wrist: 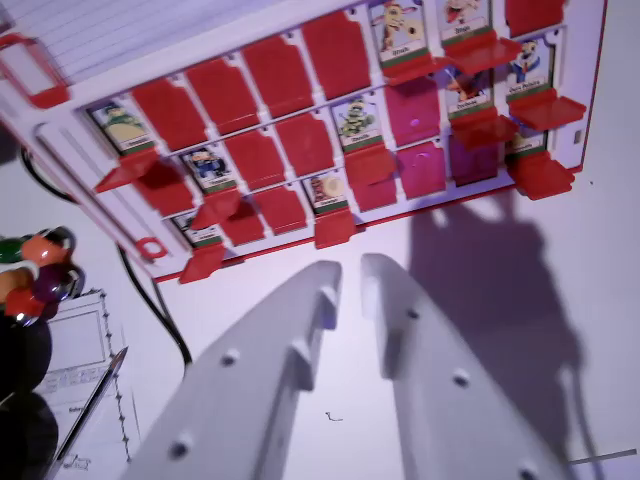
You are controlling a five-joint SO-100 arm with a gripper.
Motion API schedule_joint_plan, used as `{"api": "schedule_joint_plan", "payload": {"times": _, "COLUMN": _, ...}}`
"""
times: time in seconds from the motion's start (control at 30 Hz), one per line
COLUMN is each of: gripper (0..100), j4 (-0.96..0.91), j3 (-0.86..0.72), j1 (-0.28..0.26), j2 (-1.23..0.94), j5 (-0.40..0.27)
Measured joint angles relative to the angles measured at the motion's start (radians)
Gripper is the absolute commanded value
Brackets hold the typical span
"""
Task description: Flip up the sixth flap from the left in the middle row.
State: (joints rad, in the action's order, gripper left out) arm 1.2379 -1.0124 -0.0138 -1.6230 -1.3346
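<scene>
A white two-fingered tool (352, 275) reaches from the bottom of the wrist view, its fingers spread a little with nothing between them, hovering above the white tabletop (600, 300) just short of a red guessing-game board (330, 130). The board lies tilted across the top of the view, three rows of red flaps, some raised to show character cards. The middle row (330, 140) runs through the board's centre; which flap counts sixth cannot be told. A black cable (150, 295) and a pen (90, 405) on paper lie at the tabletop's left
</scene>
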Motion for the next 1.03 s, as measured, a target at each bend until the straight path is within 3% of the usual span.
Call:
{"api": "schedule_joint_plan", "payload": {"times": 0.27, "gripper": 2, "j4": -0.066, "j3": -0.281, "j1": -0.054, "j2": -0.354, "j5": -0.072}}
{"api": "schedule_joint_plan", "payload": {"times": 0.5, "gripper": 2, "j4": -0.087, "j3": -0.495, "j1": -0.092, "j2": -0.6, "j5": -0.094}}
{"api": "schedule_joint_plan", "payload": {"times": 0.77, "gripper": 2, "j4": -0.087, "j3": -0.525, "j1": -0.114, "j2": -0.686, "j5": -0.097}}
{"api": "schedule_joint_plan", "payload": {"times": 1.03, "gripper": 2, "j4": -0.1, "j3": -0.525, "j1": -0.072, "j2": -0.689, "j5": -0.097}}
